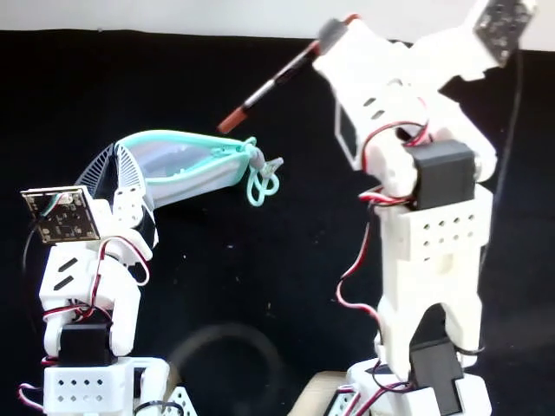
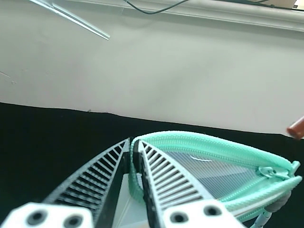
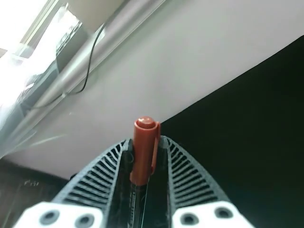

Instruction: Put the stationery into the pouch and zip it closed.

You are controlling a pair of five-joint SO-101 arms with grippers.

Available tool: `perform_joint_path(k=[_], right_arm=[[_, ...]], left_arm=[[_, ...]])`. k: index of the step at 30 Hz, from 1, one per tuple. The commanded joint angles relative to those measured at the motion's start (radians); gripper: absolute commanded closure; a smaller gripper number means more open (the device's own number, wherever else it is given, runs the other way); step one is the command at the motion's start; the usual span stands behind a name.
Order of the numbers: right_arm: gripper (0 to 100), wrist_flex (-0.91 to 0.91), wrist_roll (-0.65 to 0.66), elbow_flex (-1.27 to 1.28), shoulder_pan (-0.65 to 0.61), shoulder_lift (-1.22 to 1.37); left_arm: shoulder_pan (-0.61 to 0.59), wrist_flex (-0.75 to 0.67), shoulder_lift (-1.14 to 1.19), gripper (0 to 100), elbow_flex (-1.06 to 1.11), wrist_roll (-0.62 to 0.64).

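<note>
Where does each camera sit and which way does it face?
High view: fixed, looking down over the table; left arm holds the pouch, right arm the pen.
Left wrist view: on that wrist, facing along the left gripper, shut on the pouch, toward a wall.
Right wrist view: on that wrist, facing along the right gripper, shut on the pen.
Shared: pouch, high and left wrist; pen, high and right wrist.

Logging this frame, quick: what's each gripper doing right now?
Left gripper: shut on the pouch.
Right gripper: shut on the pen.
</note>
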Motion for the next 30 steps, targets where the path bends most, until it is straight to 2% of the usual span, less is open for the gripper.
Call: perform_joint_path(k=[1, 6, 15, 20, 26, 30], right_arm=[[99.4, 0.005, -0.012, -0.038, -0.042, -0.018], [99.4, 0.005, -0.012, -0.027, -0.097, -0.010], [99.4, 0.002, -0.071, -0.022, -0.110, -0.004], [99.4, -0.012, -0.072, 0.090, -0.137, -0.005], [99.4, -0.205, -0.068, 0.257, -0.147, -0.007], [99.4, -0.252, -0.068, 0.341, -0.154, -0.007]], left_arm=[[-0.016, 0.009, 0.079, 99, 0.088, 0.011], [-0.015, 0.009, 0.079, 99, 0.088, 0.011], [-0.015, 0.011, 0.079, 99, 0.088, 0.011], [-0.015, 0.011, 0.079, 99, 0.088, 0.011], [-0.015, 0.011, 0.079, 99, 0.088, 0.011], [-0.015, 0.011, 0.077, 99, 0.090, 0.011]])
